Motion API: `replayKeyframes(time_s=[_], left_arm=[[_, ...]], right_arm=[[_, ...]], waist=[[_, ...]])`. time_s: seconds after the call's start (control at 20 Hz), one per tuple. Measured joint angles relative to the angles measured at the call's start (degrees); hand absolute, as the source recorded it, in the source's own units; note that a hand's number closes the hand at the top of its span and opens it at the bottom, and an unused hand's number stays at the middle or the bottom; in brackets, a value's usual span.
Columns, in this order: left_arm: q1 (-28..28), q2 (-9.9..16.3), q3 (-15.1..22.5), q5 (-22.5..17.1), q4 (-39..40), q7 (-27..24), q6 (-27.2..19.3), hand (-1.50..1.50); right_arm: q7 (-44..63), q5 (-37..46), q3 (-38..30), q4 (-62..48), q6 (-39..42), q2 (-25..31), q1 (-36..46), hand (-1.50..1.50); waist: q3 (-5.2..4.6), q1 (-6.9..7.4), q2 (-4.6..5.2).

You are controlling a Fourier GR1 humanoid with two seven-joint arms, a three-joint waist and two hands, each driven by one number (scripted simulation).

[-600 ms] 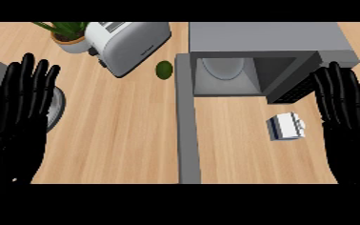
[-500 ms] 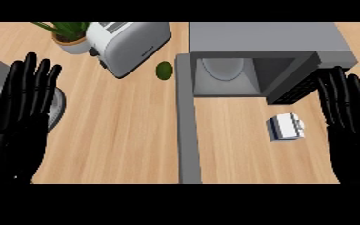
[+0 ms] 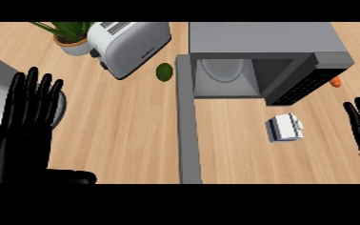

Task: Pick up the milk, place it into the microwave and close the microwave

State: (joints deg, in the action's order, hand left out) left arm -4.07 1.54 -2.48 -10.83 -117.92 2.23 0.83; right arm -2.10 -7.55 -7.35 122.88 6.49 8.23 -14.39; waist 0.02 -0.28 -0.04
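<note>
milk on counter, microwave open

The left hand is black all over, with a matte, slightly glossy surface: long slender fingers of rounded segments, a broad flat palm, and a thick wrist of the same black. A rounded black thumb part shows below it. Of the right hand only a narrow black sliver of fingers shows. No markings, screws or cables can be made out on either hand.
</note>
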Motion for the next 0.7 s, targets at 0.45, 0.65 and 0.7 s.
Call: replayKeyframes(time_s=[0.45, 0.65, 0.7], left_arm=[[-12.75, -1.04, 2.63, -3.66, -3.62, -5.66, 3.31, -1.50], [-16.73, -1.17, 3.55, -3.60, -3.86, -8.40, 5.08, -1.50], [-17.37, -1.22, 3.46, -3.69, -3.36, -9.31, 5.66, -1.50]], right_arm=[[-3.47, -0.11, -2.14, -3.27, 3.22, -1.96, -4.79, -1.50], [-5.84, 0.03, -3.13, -7.35, 4.48, -2.56, -4.89, -1.50], [-6.90, -0.29, -3.78, -9.34, 5.03, -2.50, -4.68, -1.50]], waist=[[-0.01, 0.31, -0.05], [-0.02, 0.37, -0.04], [-0.02, 0.38, -0.04]])
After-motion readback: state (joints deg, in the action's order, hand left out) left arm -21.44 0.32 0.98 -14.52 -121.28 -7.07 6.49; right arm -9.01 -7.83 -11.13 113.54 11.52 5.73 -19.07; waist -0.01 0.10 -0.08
